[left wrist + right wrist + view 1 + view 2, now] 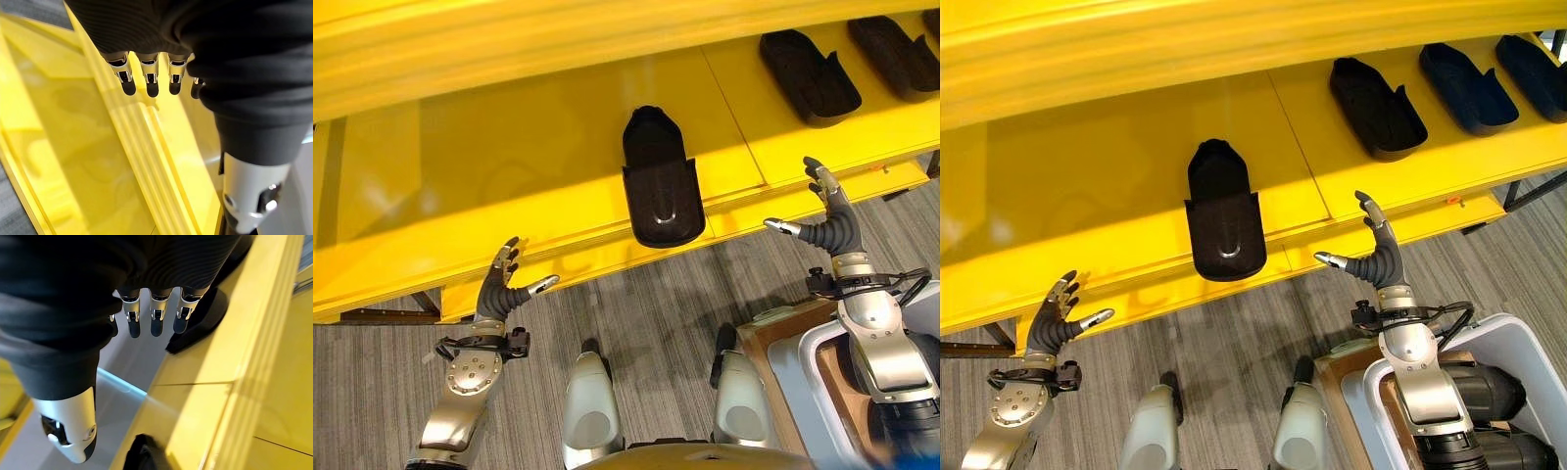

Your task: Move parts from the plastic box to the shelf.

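A yellow shelf (509, 157) spans the view. A black moulded part (659, 181) lies on it near the front edge, in the middle. More black parts (808, 76) lie further right on the shelf, one of them (203, 316) past my right hand's fingers. My left hand (502, 286) hovers open at the shelf's front edge, left of the middle part, holding nothing. My right hand (830, 217) is raised open at the front edge to the right of that part, empty too. The plastic box (1513, 343) stands at the lower right with dark parts (1489, 392) inside.
Grey carpet (636, 304) lies below the shelf's front edge. A brown board (783, 343) sits under the white box at the lower right. The shelf's left stretch (431, 147) is bare yellow surface.
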Controlling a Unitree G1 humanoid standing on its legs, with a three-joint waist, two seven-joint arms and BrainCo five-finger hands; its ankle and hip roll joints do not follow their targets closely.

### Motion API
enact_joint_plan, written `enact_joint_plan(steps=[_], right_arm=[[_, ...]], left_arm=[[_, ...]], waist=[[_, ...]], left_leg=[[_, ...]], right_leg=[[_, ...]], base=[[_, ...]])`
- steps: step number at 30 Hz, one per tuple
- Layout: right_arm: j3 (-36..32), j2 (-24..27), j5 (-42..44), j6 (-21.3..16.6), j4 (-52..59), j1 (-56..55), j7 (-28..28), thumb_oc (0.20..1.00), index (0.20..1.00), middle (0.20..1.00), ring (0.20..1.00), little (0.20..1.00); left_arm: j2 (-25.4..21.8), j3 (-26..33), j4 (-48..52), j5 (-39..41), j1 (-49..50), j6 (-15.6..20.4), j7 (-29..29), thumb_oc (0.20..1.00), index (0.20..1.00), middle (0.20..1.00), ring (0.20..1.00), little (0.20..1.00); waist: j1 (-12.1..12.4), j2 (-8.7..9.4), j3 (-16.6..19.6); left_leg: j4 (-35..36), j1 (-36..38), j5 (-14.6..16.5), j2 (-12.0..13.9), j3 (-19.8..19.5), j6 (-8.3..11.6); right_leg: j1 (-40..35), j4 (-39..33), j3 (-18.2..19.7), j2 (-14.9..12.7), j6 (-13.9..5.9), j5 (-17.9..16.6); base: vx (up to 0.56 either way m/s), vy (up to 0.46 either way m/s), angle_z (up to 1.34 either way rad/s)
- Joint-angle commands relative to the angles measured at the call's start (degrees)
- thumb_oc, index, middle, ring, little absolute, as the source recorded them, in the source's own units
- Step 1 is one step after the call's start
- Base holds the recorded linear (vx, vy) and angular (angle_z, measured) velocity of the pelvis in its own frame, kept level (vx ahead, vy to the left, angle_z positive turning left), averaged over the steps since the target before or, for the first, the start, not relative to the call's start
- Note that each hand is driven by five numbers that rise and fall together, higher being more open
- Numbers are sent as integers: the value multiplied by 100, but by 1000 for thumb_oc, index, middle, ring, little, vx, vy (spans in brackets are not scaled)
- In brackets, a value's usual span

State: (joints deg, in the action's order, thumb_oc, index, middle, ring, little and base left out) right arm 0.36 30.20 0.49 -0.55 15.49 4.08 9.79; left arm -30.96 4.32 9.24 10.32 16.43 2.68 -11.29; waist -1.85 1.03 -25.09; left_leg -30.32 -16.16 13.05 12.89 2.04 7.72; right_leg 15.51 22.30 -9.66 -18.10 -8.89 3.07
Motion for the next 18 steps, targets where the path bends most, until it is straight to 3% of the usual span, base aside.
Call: enact_joint_plan(steps=[1, 7, 11, 15, 16, 18], right_arm=[[-236, 56, 144, -361, 104, 152, 187, 1000, 1000, 1000, 1000, 1000], [-338, 70, 221, -427, 50, 187, 191, 1000, 1000, 1000, 1000, 1000], [-457, 66, 267, -495, 30, 246, 282, 1000, 1000, 1000, 1000, 1000], [-521, 66, 250, -519, 33, 228, 317, 1000, 1000, 1000, 1000, 1000], [-611, 10, 262, -523, 56, 204, 386, 1000, 1000, 1000, 1000, 1000], [-685, -14, 236, -522, 73, 198, 435, 1000, 1000, 1000, 1000, 1000]], left_arm=[[-522, 196, 398, -605, 104, 371, 110, 1000, 1000, 1000, 1000, 1000], [-1151, 355, 781, -1263, 267, 450, 330, 1000, 1000, 1000, 1000, 1000], [-1503, 114, 935, -1575, 38, 478, 546, 1000, 1000, 1000, 1000, 1000], [-1581, -84, 972, -1793, -194, 475, 628, 1000, 1000, 1000, 1000, 1000], [-1513, -448, 862, -1854, -501, 395, 825, 1000, 1000, 1000, 1000, 1000], [-1474, -609, 810, -1902, -632, 383, 895, 1000, 1000, 1000, 1000, 1000]], waist=[[58, 35, 310], [45, -24, 346], [-36, -40, 383], [-81, -30, 400], [-175, -6, 409], [-199, -7, 406]], left_leg=[[168, 258, -124, 105, -19, 3], [89, 225, -101, 157, -44, 36], [-49, 140, -47, 205, -60, 64], [-120, 93, -15, 199, -60, 67], [-178, 58, 11, 217, -55, 61], [-221, 37, 32, 213, -63, 52]], right_leg=[[85, 1147, 186, -209, 57, 755], [141, 1246, 199, -167, 65, 809], [287, 1397, 270, -129, 88, 869], [361, 1454, 298, -121, 92, 886], [402, 1479, 339, -99, 105, 910], [436, 1504, 363, -94, 110, 908]], base=[[0, 0, 0], [-4, -11, 2], [-3, -8, -11], [2, 0, -2], [6, -2, -4], [4, 4, -8]])
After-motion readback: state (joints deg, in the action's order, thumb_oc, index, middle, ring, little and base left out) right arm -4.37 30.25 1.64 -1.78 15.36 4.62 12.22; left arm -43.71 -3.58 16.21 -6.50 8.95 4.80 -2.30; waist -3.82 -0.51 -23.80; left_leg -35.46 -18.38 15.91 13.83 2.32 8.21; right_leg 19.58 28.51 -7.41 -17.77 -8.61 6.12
